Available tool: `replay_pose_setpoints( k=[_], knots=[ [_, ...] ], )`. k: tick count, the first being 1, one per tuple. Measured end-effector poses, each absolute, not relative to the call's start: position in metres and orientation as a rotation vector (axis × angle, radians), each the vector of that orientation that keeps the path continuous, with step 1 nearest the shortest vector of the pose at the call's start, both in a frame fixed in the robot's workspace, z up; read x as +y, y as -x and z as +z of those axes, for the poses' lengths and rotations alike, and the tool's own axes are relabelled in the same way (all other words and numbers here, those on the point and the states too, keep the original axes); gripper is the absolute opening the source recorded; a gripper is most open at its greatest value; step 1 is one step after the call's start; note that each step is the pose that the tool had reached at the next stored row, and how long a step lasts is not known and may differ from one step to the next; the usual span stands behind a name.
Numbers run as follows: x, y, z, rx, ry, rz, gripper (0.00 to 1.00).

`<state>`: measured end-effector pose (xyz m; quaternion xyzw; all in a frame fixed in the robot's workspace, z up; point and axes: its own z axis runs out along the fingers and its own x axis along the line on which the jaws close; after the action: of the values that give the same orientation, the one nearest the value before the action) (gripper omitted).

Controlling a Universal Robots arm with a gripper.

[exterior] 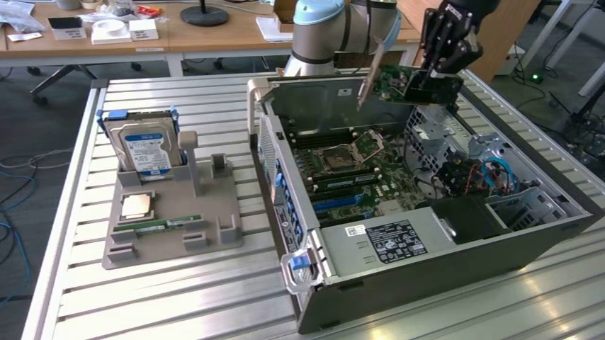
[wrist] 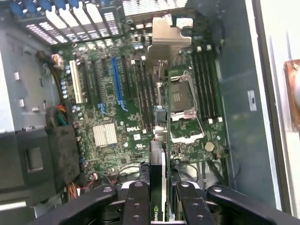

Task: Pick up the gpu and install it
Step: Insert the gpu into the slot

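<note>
We see the gripper (exterior: pixel 426 83) hanging over the open computer case (exterior: pixel 426 262), near the far end of the case in the exterior view. Its fingers are closed tightly on the graphics card (exterior: pixel 389 79), one on each flat side. The card is in the air above the case and touches nothing inside it. Its silver metal bracket (exterior: pixel 372 67) points down toward the inside of the case and leans a little.

In the wrist view the gripper (wrist: pixel 161 197) shows two dark fingers (wrist: pixel 136 204), and the graphics card (wrist: pixel 157 164) stands edge-on between them. The bracket (wrist: pixel 166 35) is at the end of the card away from the fingers. Below the card lies the green motherboard (wrist: pixel 117 136). The card hangs over the strip between the long black slots and the processor socket (wrist: pixel 183 101). A blue slot (wrist: pixel 117 82) and a white slot (wrist: pixel 75 82) lie further to the side, and no card sits in them. A small silver heat sink (wrist: pixel 104 135) is near the blue slot.

The case lies on its side on a table (exterior: pixel 142 297) of metal slats, and the motherboard (exterior: pixel 350 177) faces up. On the exterior view's left, well apart from the case, stands a grey holder (exterior: pixel 170 244). It carries an upright hard drive (exterior: pixel 144 145) with a blue label, a square processor chip (exterior: pixel 138 205) lying flat, and a narrow green memory stick (exterior: pixel 166 225) just beside the chip.
</note>
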<state>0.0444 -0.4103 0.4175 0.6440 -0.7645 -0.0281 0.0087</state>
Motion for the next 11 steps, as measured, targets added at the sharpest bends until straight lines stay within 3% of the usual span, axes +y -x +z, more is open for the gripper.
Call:
replay_pose_setpoints(
  k=[11],
  knots=[
    [-0.4103, -0.0444, 0.4174, -2.246, -2.165, -0.085, 0.26]
  ],
)
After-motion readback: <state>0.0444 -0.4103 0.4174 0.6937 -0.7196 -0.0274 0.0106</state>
